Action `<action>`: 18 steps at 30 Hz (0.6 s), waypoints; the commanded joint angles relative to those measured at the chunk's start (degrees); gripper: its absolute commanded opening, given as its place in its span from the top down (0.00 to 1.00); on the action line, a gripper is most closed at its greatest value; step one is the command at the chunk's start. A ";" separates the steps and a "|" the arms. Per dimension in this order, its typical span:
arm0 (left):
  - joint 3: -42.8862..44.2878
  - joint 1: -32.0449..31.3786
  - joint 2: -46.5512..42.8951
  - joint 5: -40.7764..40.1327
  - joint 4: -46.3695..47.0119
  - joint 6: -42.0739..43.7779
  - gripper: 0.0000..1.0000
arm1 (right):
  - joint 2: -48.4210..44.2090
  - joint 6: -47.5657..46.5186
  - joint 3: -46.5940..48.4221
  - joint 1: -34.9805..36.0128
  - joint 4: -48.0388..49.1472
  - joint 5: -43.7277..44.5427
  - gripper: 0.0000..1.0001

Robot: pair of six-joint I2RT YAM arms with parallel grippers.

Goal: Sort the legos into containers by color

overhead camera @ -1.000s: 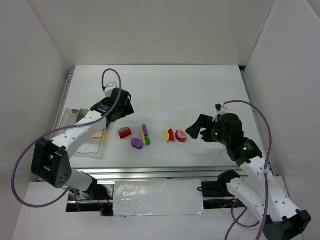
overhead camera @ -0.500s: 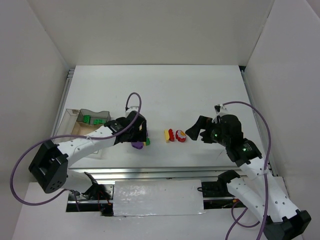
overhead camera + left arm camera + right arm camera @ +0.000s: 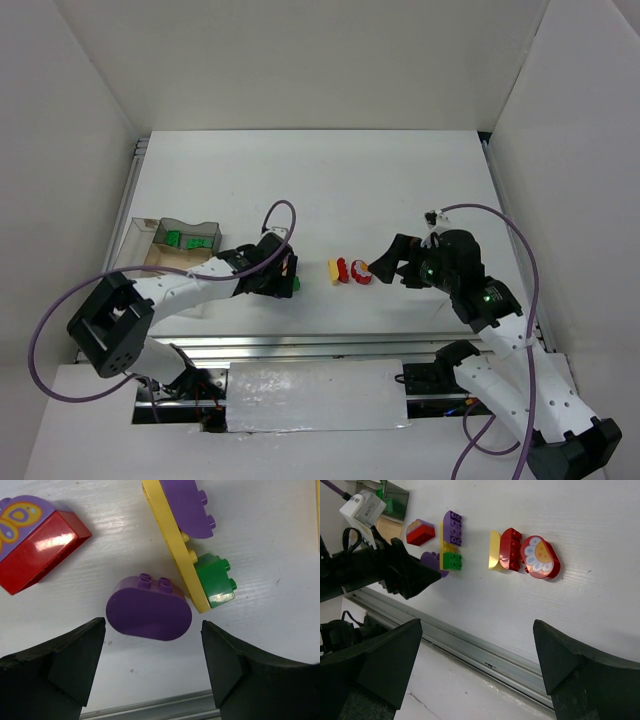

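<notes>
White worktop [image 3: 400, 190]: L jaws, back from trays [image 3: 190, 224], now wide open & empty over purple brick [image 3: 148, 609], likely next pick; R jaws open, empty.

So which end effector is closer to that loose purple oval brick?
Left. The left end effector is right at the purple oval brick, open, a finger on either side. The right end effector sits away, by the red and yellow pieces.

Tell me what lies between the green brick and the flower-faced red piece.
A yellow piece and a red brick, close beside the flower-faced piece; bare table separates them from the green brick. The right wrist view shows it.
</notes>
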 commanded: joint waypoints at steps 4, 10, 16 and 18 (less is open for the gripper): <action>1.51 0.01 6.06 -1.14 3.32 2.89 0.09 | 0.43 -1.34 0.18 0.65 1.56 -0.68 0.00; 1.68 0.09 9.58 -3.34 4.20 2.45 0.13 | 0.44 -1.51 0.18 1.00 1.56 -0.15 0.00; 2.12 0.36 10.20 -4.13 3.85 1.84 0.42 | 0.79 -1.34 0.00 1.09 2.08 -0.42 0.00; 2.65 0.36 9.42 -5.18 2.02 1.05 0.67 | 0.79 -1.25 0.09 1.09 2.00 -0.42 0.00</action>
